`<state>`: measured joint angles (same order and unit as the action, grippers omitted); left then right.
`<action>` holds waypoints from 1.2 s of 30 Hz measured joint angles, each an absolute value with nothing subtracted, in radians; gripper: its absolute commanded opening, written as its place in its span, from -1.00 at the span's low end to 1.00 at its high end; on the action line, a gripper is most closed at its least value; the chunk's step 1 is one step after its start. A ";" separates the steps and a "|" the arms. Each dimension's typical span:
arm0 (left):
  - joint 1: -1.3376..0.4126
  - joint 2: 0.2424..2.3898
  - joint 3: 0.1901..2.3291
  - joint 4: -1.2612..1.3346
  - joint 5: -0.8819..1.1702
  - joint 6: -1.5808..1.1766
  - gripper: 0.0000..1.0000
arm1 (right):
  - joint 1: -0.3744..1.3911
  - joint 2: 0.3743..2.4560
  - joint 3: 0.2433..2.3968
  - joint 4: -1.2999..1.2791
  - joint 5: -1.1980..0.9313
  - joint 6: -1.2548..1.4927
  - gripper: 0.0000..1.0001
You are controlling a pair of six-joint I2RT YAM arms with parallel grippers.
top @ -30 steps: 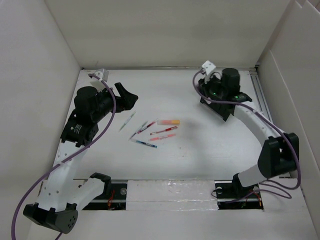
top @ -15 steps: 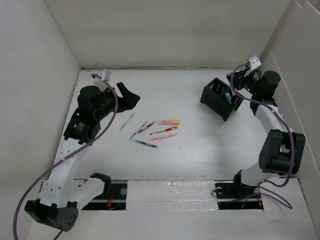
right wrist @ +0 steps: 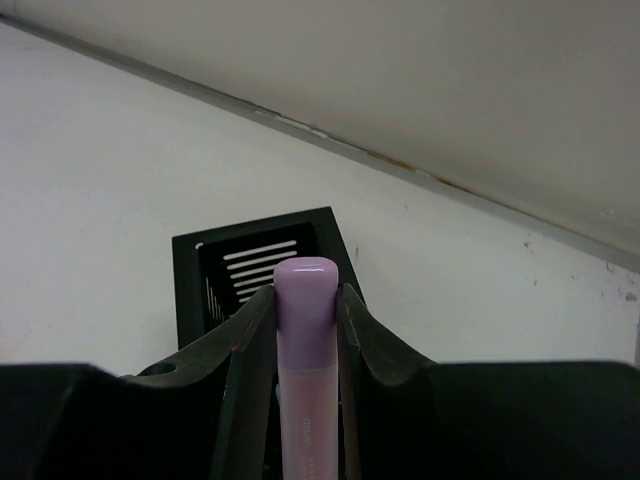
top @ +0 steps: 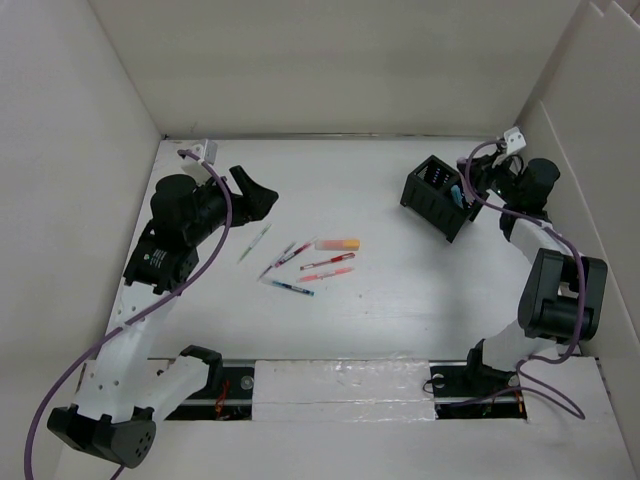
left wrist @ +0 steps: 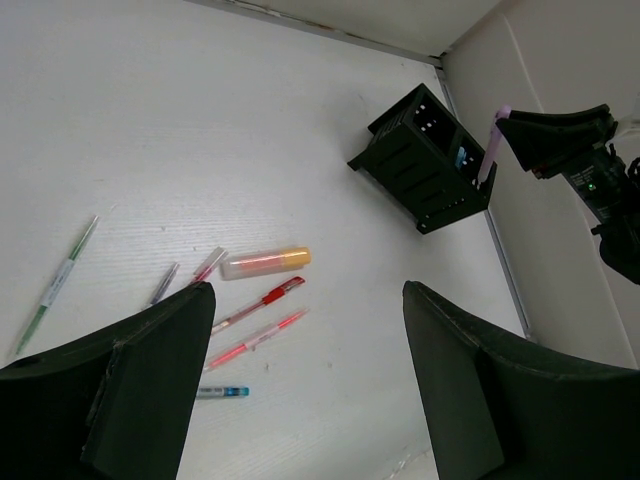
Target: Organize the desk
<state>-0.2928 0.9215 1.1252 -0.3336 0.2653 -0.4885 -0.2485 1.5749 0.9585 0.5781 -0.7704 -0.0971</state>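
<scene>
Well above the desk (top: 400, 290), right gripper (right wrist: 305, 292) pinches marker (right wrist: 306, 390).

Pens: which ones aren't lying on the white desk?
The pale purple marker, clamped in the right gripper near the black slotted organizer box, and a light-blue one standing in the box; the others lie on the white desk.

We see a robot lab cell: white panel walls (top: 330, 60) enclose the desk (top: 400, 300), left arm (top: 175, 225) and right arm (top: 555, 295) bolted at its near edge.

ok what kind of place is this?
Probably a lab robot cell staged as a desk: white tabletop walled by white panels, loose pens and a black organizer, right gripper holding a purple marker.
</scene>
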 measured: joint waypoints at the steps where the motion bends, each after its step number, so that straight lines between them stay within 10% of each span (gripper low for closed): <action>1: -0.293 0.921 1.125 -0.334 0.265 -0.490 0.43 | -0.253 1.575 0.951 0.577 -0.764 -0.098 -0.54; 8: -0.293 0.922 1.125 -0.334 0.266 -0.492 0.44 | -0.261 1.573 0.945 0.575 -0.746 -0.107 0.20; 12: -0.293 0.922 1.125 -0.334 0.266 -0.492 0.44 | -0.261 1.543 0.945 0.553 -0.732 -0.112 0.21; 17: -0.293 0.922 1.127 -0.337 0.260 -0.490 0.44 | -0.233 1.450 0.950 0.469 -0.686 -0.158 -0.85; 23: -0.293 0.939 1.213 -0.384 0.208 -0.481 0.44 | 0.049 1.372 1.043 0.203 -0.554 -0.366 -0.98; 32: -0.293 0.911 1.269 -0.387 0.168 -0.481 0.44 | 0.489 1.465 1.075 -0.041 -0.433 -0.543 0.10; 36: -0.293 0.897 1.257 -0.385 0.168 -0.482 0.44 | 0.567 1.610 1.124 -0.133 -0.394 -0.579 0.19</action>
